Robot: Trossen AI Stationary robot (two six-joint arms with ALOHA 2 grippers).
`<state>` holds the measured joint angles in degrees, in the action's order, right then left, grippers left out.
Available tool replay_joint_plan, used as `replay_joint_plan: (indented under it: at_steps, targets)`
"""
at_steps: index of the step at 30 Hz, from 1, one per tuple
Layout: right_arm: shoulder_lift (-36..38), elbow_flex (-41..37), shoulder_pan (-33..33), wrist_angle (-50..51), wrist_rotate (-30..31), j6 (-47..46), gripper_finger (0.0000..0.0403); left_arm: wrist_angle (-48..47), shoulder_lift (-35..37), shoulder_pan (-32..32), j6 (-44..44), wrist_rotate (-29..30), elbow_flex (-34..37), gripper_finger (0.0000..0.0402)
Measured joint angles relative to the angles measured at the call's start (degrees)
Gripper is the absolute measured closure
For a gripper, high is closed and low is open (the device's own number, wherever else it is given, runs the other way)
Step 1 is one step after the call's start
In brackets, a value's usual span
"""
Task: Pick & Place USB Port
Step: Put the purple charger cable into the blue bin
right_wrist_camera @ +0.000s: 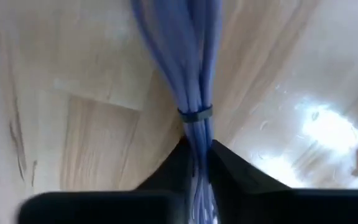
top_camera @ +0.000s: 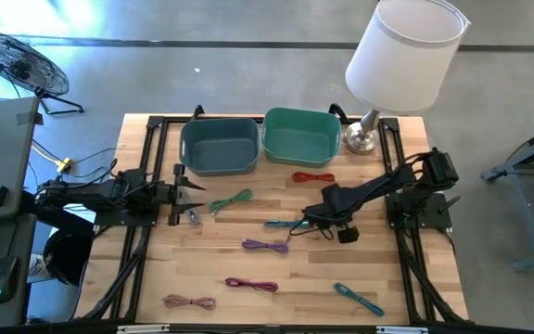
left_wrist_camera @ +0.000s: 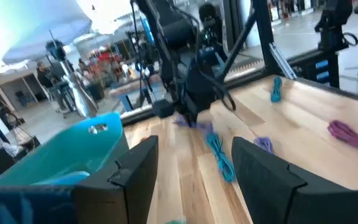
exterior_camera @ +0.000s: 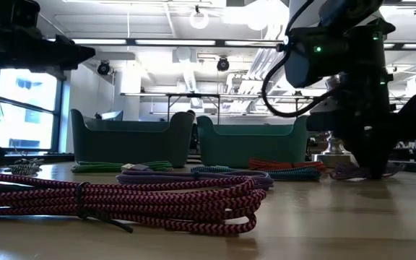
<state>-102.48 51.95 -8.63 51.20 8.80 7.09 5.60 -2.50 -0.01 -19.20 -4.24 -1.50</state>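
Note:
A blue USB cable bundle (top_camera: pixel 281 224) lies on the wooden table near its middle, and my right gripper (top_camera: pixel 307 221) is down on its middle, shut on it. In the right wrist view the bundle (right_wrist_camera: pixel 179 56) runs away from the fingers, bound by a dark tie (right_wrist_camera: pixel 194 115). My left gripper (top_camera: pixel 188 195) waits open at the table's left side, level, with nothing between its fingers (left_wrist_camera: pixel 135 180). A blue-grey bin (top_camera: pixel 219 146) and a green bin (top_camera: pixel 301 136) stand side by side at the far edge. My right gripper pinches the bundled strands (right_wrist_camera: pixel 196 134) between its two fingers (right_wrist_camera: pixel 176 165), right beside the dark tie at the bundle's middle. The fingers come steeply from above, pointing down. The rest of the bundle lies flat on the table.
Other coiled cables lie scattered: green (top_camera: pixel 232 201), red (top_camera: pixel 313 176), purple (top_camera: pixel 265 246), magenta (top_camera: pixel 251 284), tan-pink (top_camera: pixel 189 301) and teal (top_camera: pixel 358 298). A white-shaded lamp (top_camera: pixel 403 56) stands at the far right corner, its base (top_camera: pixel 361 139) beside the green bin.

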Motion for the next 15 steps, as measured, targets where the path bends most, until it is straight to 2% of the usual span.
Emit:
replay_joint_plan:
  at_steps: [5,10,15]
  targets:
    - [0.01,3.47,-1.57,1.7,3.43,-4.53,0.0393,7.85,0.0,-0.02,0.0,-2.2,-0.02,0.0199]
    - [2.56,9.12,-5.5,0.26,11.69,-6.77,0.0395,14.17,0.0,-0.02,1.37,-2.16,-0.02,0.0199]
    - [3.71,17.78,-9.98,0.6,18.31,-5.76,0.0395,15.55,-0.25,-0.02,4.89,-1.18,-0.02,0.0199]
